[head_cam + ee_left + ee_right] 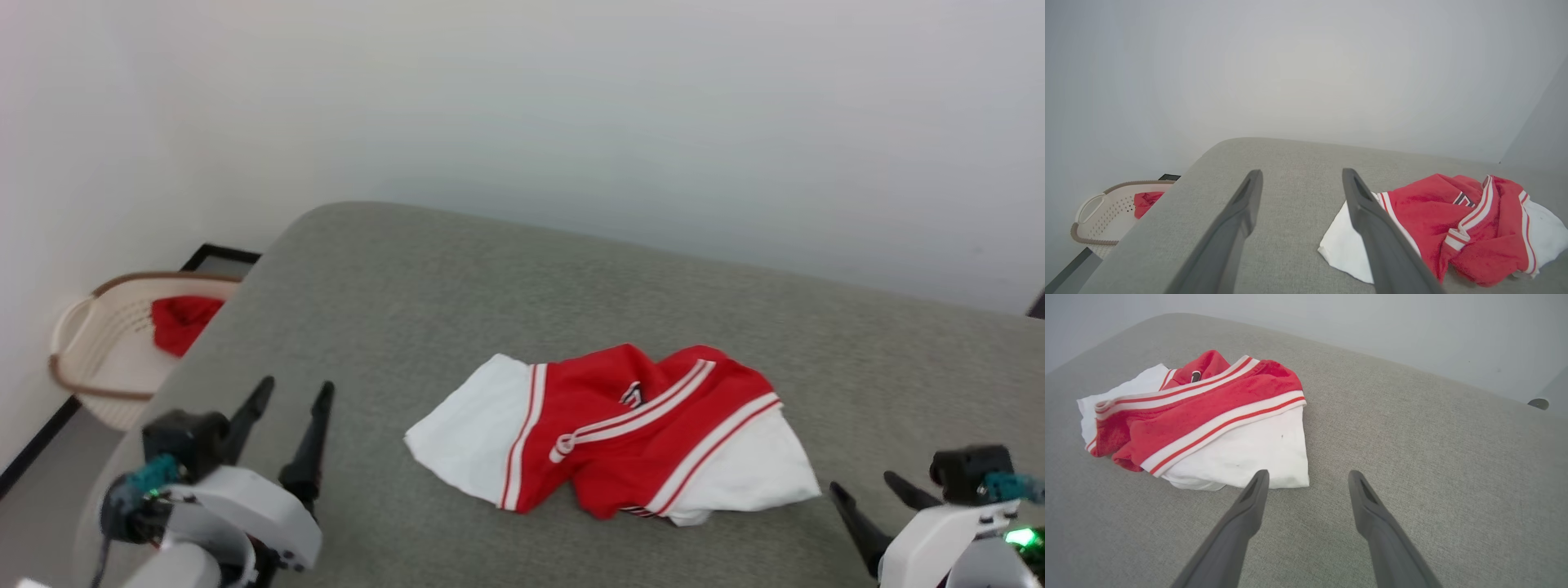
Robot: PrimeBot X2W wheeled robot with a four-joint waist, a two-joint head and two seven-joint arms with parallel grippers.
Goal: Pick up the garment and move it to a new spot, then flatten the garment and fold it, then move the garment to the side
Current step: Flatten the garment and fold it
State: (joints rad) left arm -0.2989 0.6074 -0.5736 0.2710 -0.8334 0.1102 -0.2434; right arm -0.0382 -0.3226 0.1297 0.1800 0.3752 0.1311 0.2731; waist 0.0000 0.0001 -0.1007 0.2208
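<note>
The jersey (620, 433) lies crumpled on the grey cloth-covered surface (490, 286), a little toward 5 o'clock from the middle of the head view. It is bunched rather than flat. One white sleeve spreads out at its 9 o'clock end and more white cloth at its 4 o'clock end. The red body is heaped between them, crossed by red-and-white striped bands. A scrap of black-and-white print peeps from a fold near the top of the heap.

The left pincer (295, 387) is at 8 o'clock in that view, released, its two dark fingers spread with nothing between them. It is well apart from the jersey, which lies at about its 3 o'clock. In its own wrist view the right-hand finger crosses in front of the white sleeve, and I cannot tell whether it touches the cloth.

The right pincer (862, 482) sits at 4 o'clock, also released and empty. The jersey's white corner is near it at roughly its 10 o'clock, not touching.

Beyond the surface's edge, at 9 o'clock, a cream basket (106, 343) with a brown rim stands on the floor by the wall. A small plain red cloth (181, 321) lies inside it.
</note>
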